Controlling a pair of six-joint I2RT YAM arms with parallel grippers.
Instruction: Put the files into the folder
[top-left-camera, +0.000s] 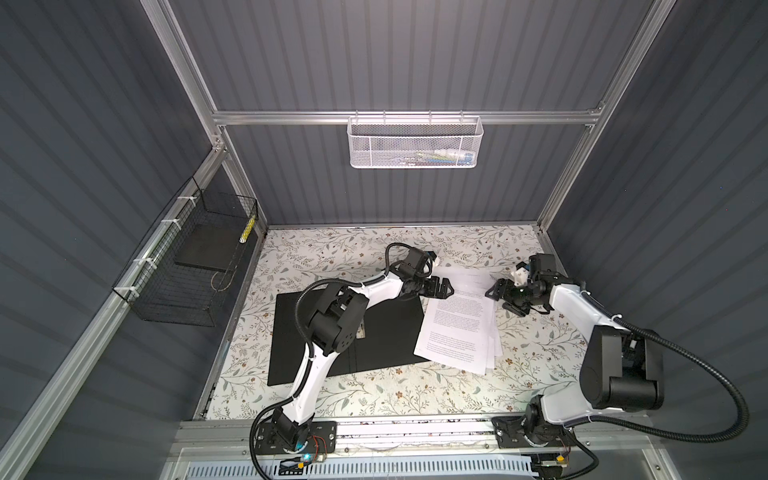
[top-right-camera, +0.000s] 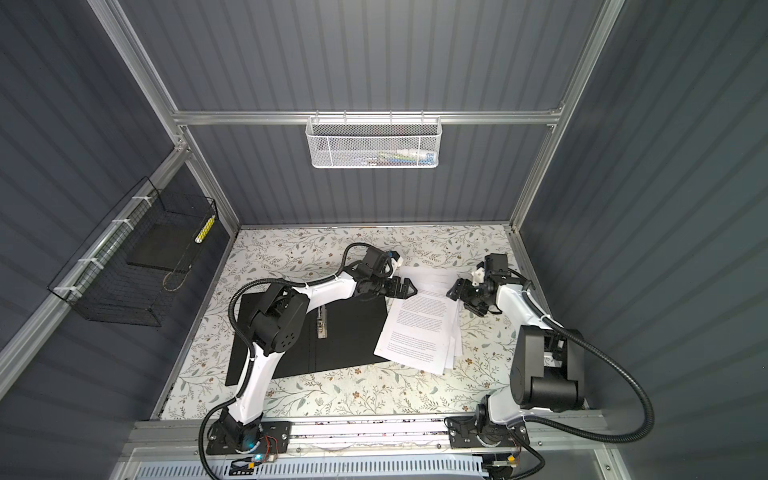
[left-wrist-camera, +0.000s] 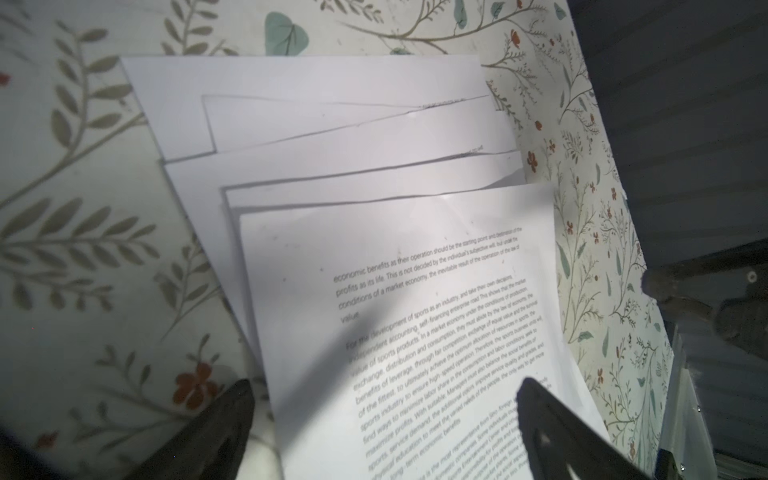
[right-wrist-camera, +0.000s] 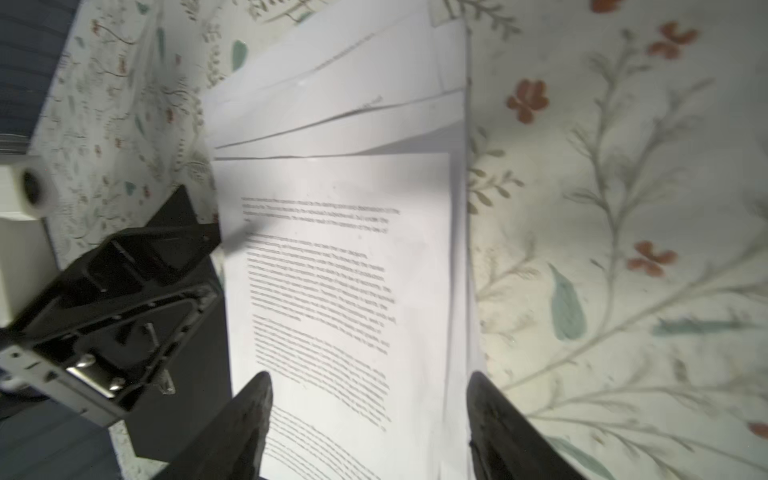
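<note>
So the tally was: one folder (top-left-camera: 386, 332), one fanned pile of files (top-left-camera: 457, 332) with at least five sheets showing, and two hands, the left hand (left-wrist-camera: 384, 382) and the right hand (right-wrist-camera: 368, 376). Baskets numbered two, a white mesh basket (top-left-camera: 415, 141) and a black wire basket (top-left-camera: 174, 299), plus one black slab (top-left-camera: 203, 249).

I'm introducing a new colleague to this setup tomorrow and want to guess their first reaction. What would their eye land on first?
First, a fanned stack of white printed papers on the flowered tablecloth, right of centre in both top views. Its edge laps onto an open black folder with a metal clip. The left arm and right arm meet over the papers' far end, jaws open.
</note>
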